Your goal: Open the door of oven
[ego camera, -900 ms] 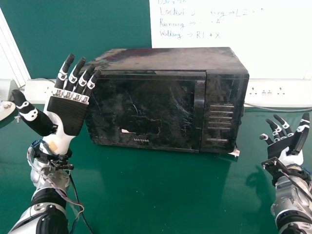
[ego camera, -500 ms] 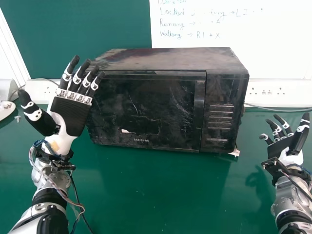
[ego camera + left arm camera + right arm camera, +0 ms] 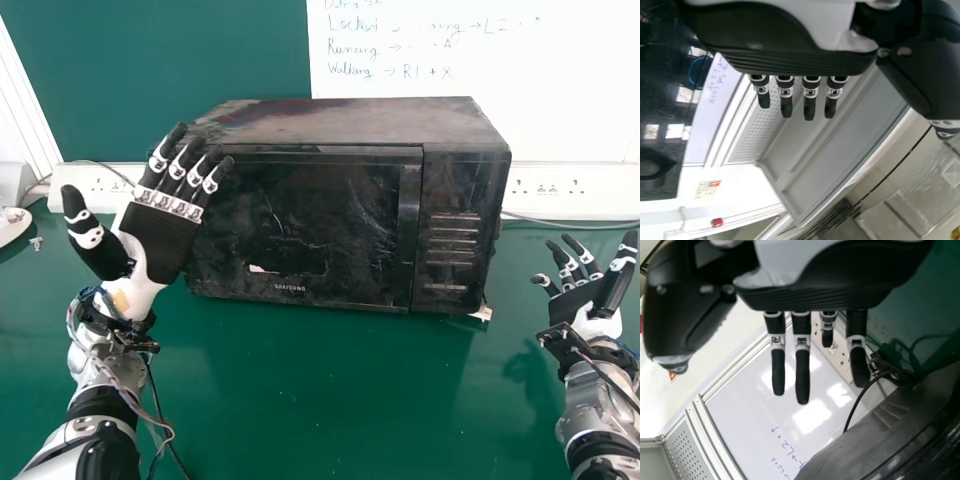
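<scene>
Looking from nearest to farthest in the head view, we have our left forearm at eight o'clock and our right forearm at four o'clock. Our left hand is at nine o'clock, released, palm towards us, its fingers upright and spread, its thumb apart. Those fingers overlap the near side of the microwave oven at its nine o'clock edge; we cannot tell whether they touch it. Our right hand is released too, at three o'clock, fingers relaxed and pointing outward, well apart from the oven.

The black microwave oven sits on the green tabletop, from the middle up towards twelve o'clock. Its door is closed, with the upright handle on its three o'clock side, next to the control panel. A torn patch marks the door's lower part.

Behind we see white socket trunking near three o'clock, a handwritten whiteboard between one and two, and a green board at eleven.
</scene>
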Controlling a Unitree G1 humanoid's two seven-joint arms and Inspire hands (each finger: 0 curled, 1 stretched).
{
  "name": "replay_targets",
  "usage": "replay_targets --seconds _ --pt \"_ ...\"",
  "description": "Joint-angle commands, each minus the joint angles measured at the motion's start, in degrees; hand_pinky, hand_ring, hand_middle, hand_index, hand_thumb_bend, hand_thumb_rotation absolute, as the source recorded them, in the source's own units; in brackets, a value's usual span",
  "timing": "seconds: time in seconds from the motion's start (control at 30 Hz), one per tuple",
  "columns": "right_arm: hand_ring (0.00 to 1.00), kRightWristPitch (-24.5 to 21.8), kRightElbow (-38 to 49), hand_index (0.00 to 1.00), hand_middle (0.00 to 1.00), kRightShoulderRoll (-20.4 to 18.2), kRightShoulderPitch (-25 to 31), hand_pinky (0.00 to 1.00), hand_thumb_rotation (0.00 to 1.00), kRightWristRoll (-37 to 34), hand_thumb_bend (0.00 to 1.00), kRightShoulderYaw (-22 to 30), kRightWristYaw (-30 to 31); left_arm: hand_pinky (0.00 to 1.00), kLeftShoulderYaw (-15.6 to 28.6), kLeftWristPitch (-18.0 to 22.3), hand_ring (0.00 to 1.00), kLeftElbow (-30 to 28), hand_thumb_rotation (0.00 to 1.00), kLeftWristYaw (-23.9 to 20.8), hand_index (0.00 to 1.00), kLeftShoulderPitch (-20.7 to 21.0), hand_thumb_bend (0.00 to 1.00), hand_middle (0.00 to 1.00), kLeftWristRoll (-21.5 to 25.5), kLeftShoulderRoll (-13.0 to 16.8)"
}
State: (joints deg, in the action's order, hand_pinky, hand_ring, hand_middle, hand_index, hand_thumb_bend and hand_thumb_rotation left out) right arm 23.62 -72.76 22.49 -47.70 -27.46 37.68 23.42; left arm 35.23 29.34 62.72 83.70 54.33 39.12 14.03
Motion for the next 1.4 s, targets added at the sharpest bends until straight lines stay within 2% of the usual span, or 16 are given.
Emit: replay_targets --seconds 0.0,0.13,0.23,0.33,0.47,0.6,0.7,0.87,1.13,1.37 --pt "0.99 -0.01 0.08 0.98 1.00 0.22 0.36 0.95 0.89 0.03 1.00 -0.16 0.23 0.24 -1.02 0.10 0.42 0.05 0.79 0.42 0.62 0.00 0.94 0.60 -0.89 1.01" --pt "0.99 -0.07 0.09 0.97 1.00 0.23 0.37 0.94 0.89 -0.04 1.00 -0.09 0.23 0.31 -1.87 -0.90 0.52 0.56 0.78 1.23 0.64 0.20 0.95 0.68 -1.71 1.62" --pt "0.99 0.09 0.18 0.98 1.00 0.19 0.41 0.95 0.90 0.03 1.00 -0.19 0.44 0.36 -2.91 -2.05 0.58 0.69 0.77 0.79 0.66 0.22 0.97 0.71 -2.76 2.08" --pt "0.99 0.10 0.14 0.98 1.00 0.19 0.39 0.94 0.90 -0.06 1.00 -0.11 0.62 0.40 -3.57 -2.84 0.62 1.08 0.77 1.74 0.67 0.72 0.96 0.74 -3.23 2.15" --pt "0.99 0.07 0.10 0.98 1.00 0.18 0.37 0.95 0.90 0.02 1.00 -0.18 0.49 0.41 -4.21 -2.90 0.64 1.40 0.76 1.35 0.68 1.00 0.95 0.75 -3.93 1.72" --pt "0.99 0.33 0.22 0.98 1.00 0.07 0.35 0.95 0.90 0.20 1.00 -0.35 0.23 0.44 -5.49 -5.61 0.69 2.31 0.77 2.23 0.71 1.63 0.96 0.80 -4.66 2.10" --pt "0.99 0.38 0.21 0.98 1.00 0.07 0.34 0.95 0.91 0.27 1.00 -0.44 0.08 0.45 -5.90 -5.94 0.70 2.71 0.77 1.75 0.73 1.81 0.96 0.81 -5.22 1.99" --pt "0.98 0.31 0.23 0.98 1.00 0.03 0.26 0.93 0.92 0.14 1.00 -0.32 0.02 0.51 -6.18 -9.12 0.73 3.90 0.70 2.17 0.77 2.56 0.96 0.82 -5.63 2.21" --pt "0.98 0.30 0.16 0.98 1.00 0.00 0.21 0.93 0.94 0.12 1.00 -0.30 0.15 0.59 -8.15 -9.33 0.77 5.60 0.67 2.24 0.84 4.70 0.97 0.86 -9.25 4.49" --pt "0.98 0.29 0.25 0.99 1.00 -0.13 0.22 0.94 0.94 0.10 1.00 -0.32 -0.07 0.61 -8.77 -9.97 0.80 6.92 0.66 0.76 0.85 5.55 0.97 0.89 -11.27 4.83"
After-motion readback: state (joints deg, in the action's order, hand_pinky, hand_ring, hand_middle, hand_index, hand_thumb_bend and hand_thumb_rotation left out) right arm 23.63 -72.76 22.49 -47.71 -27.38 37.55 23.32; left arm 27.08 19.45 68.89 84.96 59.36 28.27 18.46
